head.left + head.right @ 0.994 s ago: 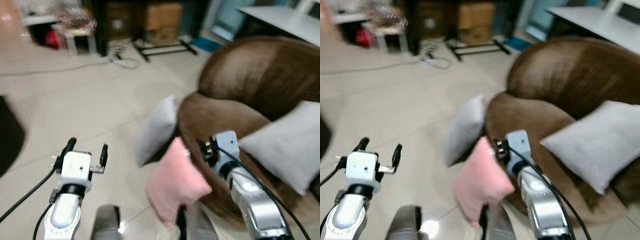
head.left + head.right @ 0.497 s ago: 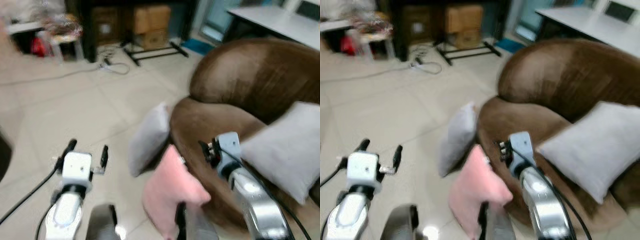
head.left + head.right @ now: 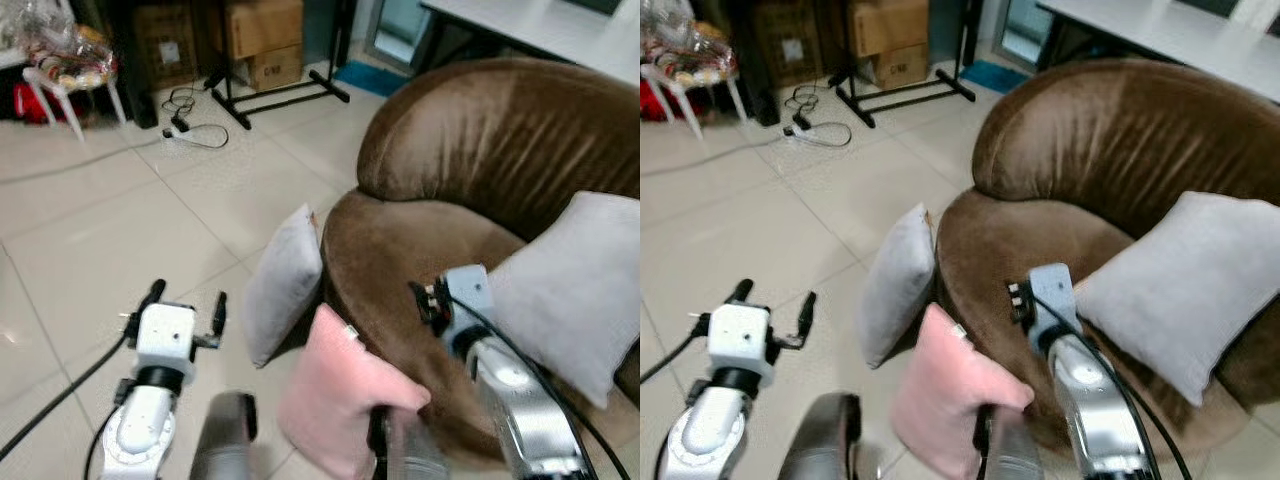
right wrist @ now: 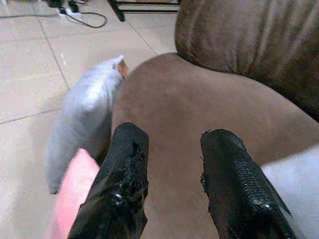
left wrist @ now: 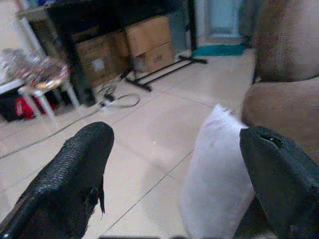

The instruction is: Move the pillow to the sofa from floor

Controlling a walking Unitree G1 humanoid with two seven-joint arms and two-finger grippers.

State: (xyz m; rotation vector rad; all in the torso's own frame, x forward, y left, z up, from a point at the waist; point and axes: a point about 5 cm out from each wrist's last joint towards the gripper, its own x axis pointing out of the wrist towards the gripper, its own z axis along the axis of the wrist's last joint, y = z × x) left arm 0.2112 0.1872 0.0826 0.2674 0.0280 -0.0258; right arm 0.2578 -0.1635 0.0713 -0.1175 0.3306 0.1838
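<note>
A grey pillow stands on its edge on the floor, leaning against the left side of the brown sofa. Just near of it, a pink pillow also stands up against the sofa's front, low in the eye views. A second, bigger grey pillow lies on the sofa seat at the right, resting against the back.

The left pincer hangs over the floor, left of the grey pillow and not touching it. Its two black fingers are wide apart, and in the left wrist view the grey pillow sits between them, farther off.

The right pincer is over the sofa seat, near the big grey pillow. Its fingers are apart with a small gap, and nothing is held in them.

Far off on the left there are cardboard boxes, a black stand, a white cord on the tiles and a small white stool. A pale desk sits behind the sofa.
</note>
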